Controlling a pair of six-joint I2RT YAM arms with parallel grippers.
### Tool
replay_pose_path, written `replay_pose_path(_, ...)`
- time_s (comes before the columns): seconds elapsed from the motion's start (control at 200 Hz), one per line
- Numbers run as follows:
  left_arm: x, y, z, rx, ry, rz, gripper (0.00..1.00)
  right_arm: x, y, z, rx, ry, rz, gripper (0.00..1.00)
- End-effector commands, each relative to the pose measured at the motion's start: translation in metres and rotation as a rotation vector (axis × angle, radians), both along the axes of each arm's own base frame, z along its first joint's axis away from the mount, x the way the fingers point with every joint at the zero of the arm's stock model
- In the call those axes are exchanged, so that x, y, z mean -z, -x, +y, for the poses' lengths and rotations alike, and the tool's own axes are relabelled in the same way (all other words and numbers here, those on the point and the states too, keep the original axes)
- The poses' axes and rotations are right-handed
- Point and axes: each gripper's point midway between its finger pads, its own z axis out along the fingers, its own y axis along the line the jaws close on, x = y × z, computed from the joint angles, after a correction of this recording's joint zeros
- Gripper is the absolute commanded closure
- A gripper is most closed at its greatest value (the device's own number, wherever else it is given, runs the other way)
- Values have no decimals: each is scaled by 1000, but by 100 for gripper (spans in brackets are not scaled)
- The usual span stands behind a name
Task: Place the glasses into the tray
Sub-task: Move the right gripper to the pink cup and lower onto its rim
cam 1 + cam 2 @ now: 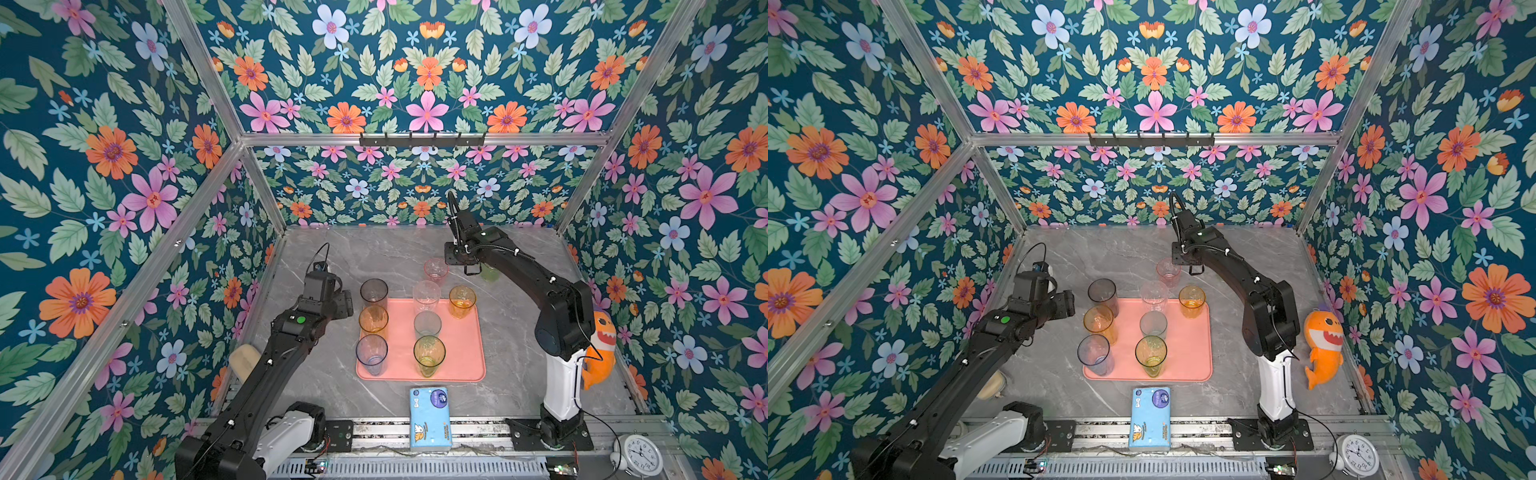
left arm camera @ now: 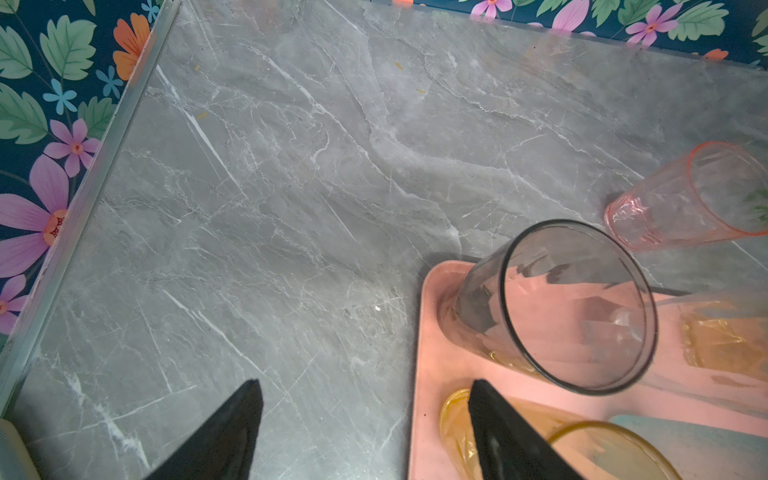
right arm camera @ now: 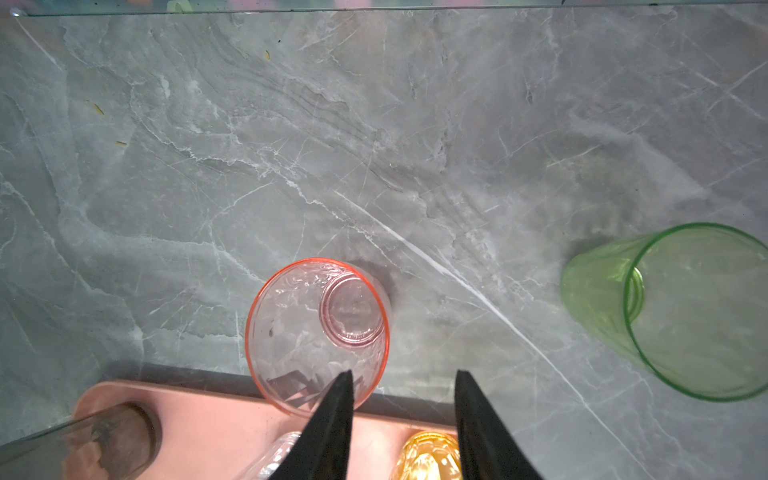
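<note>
hovering above the pink glass [image 3: 318, 332], the right claw [image 3: 403, 374] has its jaws partly apart and holds nothing; one tip sits over the glass's near rim. the pink glass stands upright on the desk [image 1: 332, 257], just beyond the far edge of the tray [image 1: 461, 357]. the green glass [image 3: 681, 311] also stands on the desk, beyond the tray's far right corner. seven other glasses [image 1: 429, 353] already stand on the tray. the left claw [image 2: 365, 382] is wide and empty, beside the tray's far left corner. the pink glass looks light, thin-walled and smooth, so likely slippery and easy to tip. a sensible hold is across the wall, just below the rim, squeezed gently and lifted straight up.
</note>
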Motion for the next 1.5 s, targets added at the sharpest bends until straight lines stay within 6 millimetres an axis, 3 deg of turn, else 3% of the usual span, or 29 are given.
replay_pose_path(0.0,-3,-2,1,-4,-5,-17,19,5,-1,4,-2,-9,22,58)
replay_pose_path(0.88,0,-3,0,0,-5,-5,19,50,-5,16,-11,-20,123,58)
replay_pose_path(1.495,2,-3,-1,1,-1,1,19,65,-5,18,-14,-15,153,69)
